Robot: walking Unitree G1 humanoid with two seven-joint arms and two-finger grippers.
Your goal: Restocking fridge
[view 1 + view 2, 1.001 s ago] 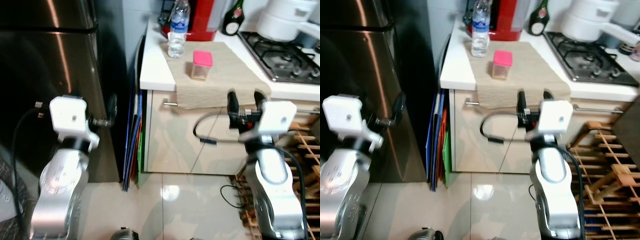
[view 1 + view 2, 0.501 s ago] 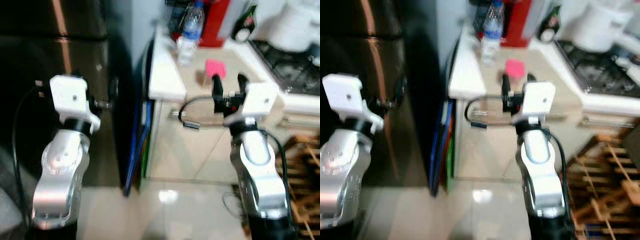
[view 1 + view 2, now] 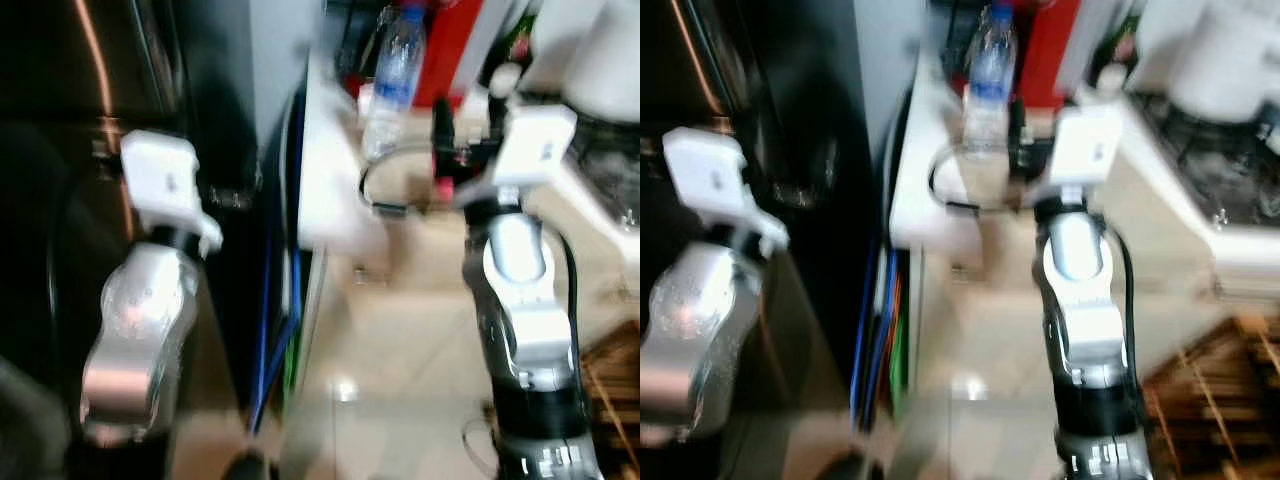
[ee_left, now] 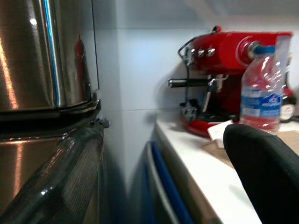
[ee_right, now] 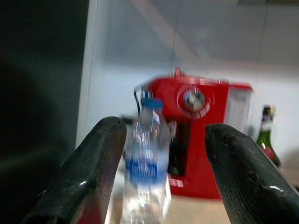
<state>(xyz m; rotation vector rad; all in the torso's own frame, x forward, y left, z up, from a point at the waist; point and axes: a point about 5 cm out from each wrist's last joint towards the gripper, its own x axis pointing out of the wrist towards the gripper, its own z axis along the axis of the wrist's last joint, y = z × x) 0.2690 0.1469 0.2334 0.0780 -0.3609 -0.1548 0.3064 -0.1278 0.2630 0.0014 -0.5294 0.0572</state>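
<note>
White counter (image 3: pixel 335 190) edge at centre; I see right gripper (image 5: pixel 161 175) wide apart, empty, bottle (image 5: pixel 145 163) beyond; left gripper (image 4: pixel 261 172) I cannot tell.

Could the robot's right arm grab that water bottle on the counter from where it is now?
Probably yes. The right gripper is open and lined up with the water bottle, with nothing between them. It must move closer first.

We are standing in a home kitchen. A tall stainless-steel fridge (image 4: pixel 46 93) is rising against the white tiled wall (image 4: pixel 140 70), right beside a white bench (image 4: pixel 210 186). On the bench a red espresso machine (image 4: pixel 224 79) is sitting beyond the right tool (image 5: pixel 161 168), with a water bottle (image 5: pixel 145 172) in front of it and a green wine bottle (image 5: pixel 267 135) to one side. A gas hob (image 3: pixel 1210 170) is showing further along.
</note>
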